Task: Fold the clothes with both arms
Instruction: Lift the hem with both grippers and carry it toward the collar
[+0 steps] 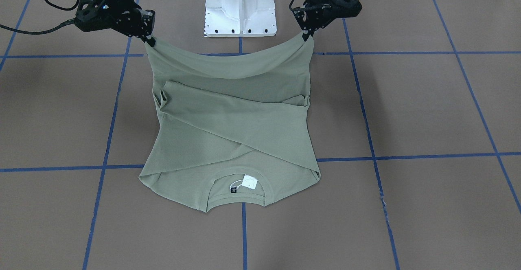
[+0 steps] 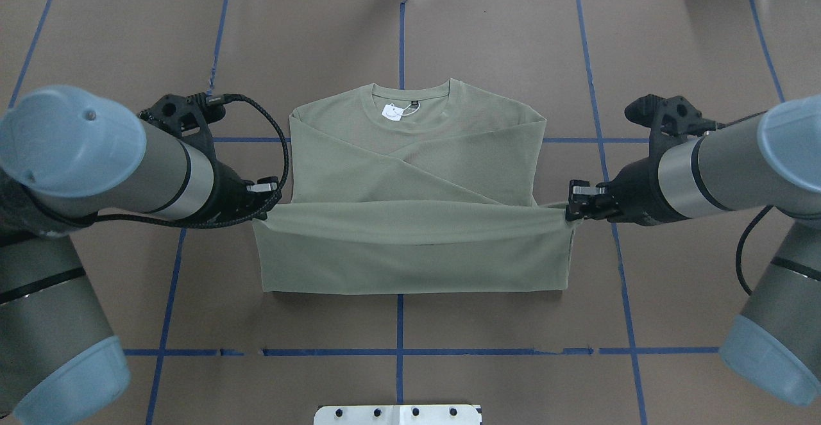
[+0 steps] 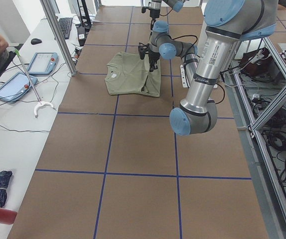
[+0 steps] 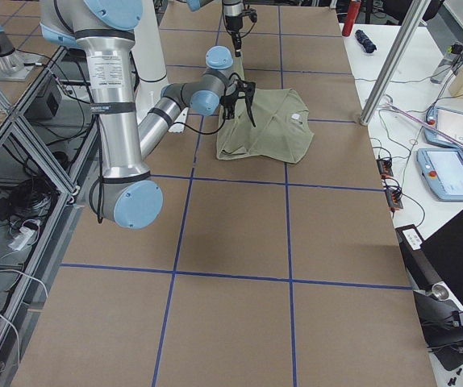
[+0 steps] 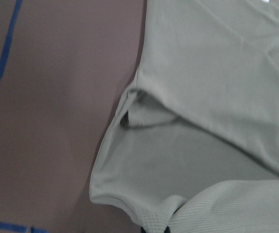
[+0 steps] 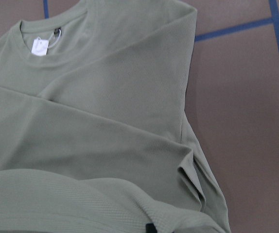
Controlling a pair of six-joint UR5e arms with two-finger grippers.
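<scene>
I see the soft green knit shirt, sleeves crossed; left gripper and right gripper pinch its hem corners.

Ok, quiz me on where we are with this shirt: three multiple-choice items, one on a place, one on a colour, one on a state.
1. Where do the left fingers and right fingers hold the sage-green shirt?
A. the collar
B. the corners of the hem
C. the cuffs

2. What colour is the hang tag?
A. red
B. yellow
C. white

3. How do the sleeves lie?
A. folded in and crossed over the body
B. spread out sideways
C. bunched under the collar

Answers:
1 B: the hem sags stretched between them, raised off the table.
2 C: it shows white against the green.
3 A: they cross over the chest.
</scene>
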